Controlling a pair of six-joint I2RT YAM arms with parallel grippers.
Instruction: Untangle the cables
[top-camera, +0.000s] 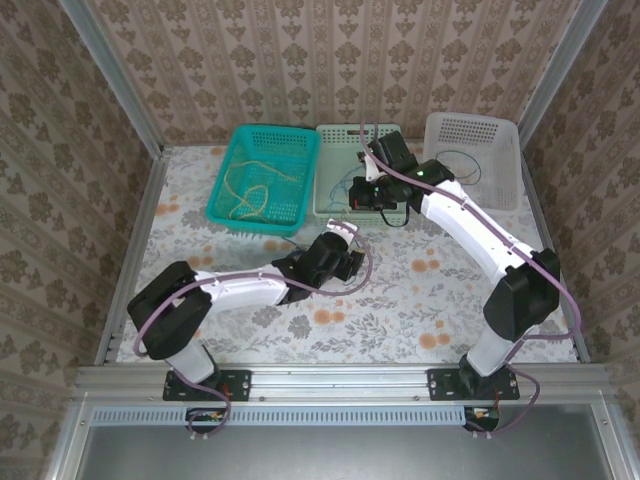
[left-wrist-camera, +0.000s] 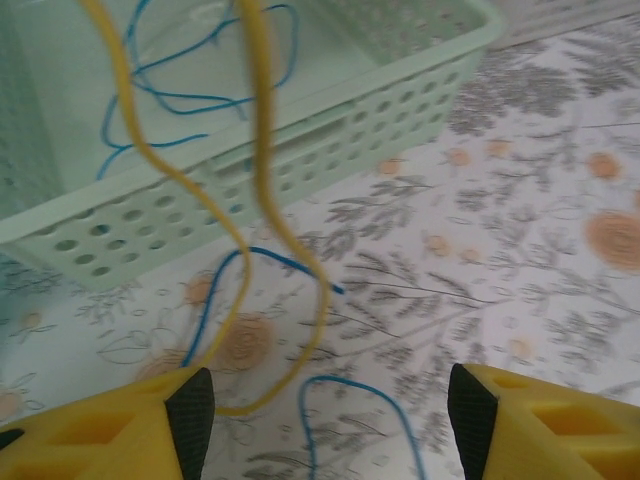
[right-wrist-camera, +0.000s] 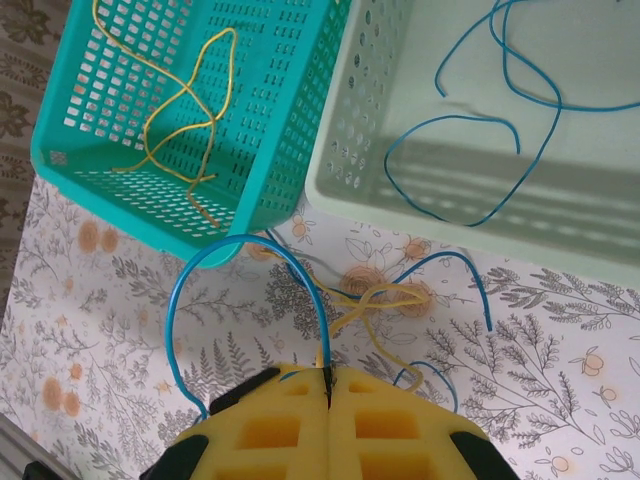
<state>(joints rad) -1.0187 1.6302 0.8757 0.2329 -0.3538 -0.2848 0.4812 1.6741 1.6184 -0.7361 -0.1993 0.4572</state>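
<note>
Strung across the approach to the pale green basket (top-camera: 335, 170): cables (left-wrist-camera: 262, 150), yellow and blue, rising from the table (top-camera: 420, 300) just in front of its near wall to the clamped right gripper (right-wrist-camera: 327, 378) above it. Just beside its left wall, the teal basket (top-camera: 280, 131); off to its right, the white basket (top-camera: 470, 135). Over its right half, the right arm (top-camera: 470, 225). Well in front and rightward, bare table, free to cross.

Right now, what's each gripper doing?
Left gripper: open, holding nothing.
Right gripper: shut, pinching the blue cable.
</note>
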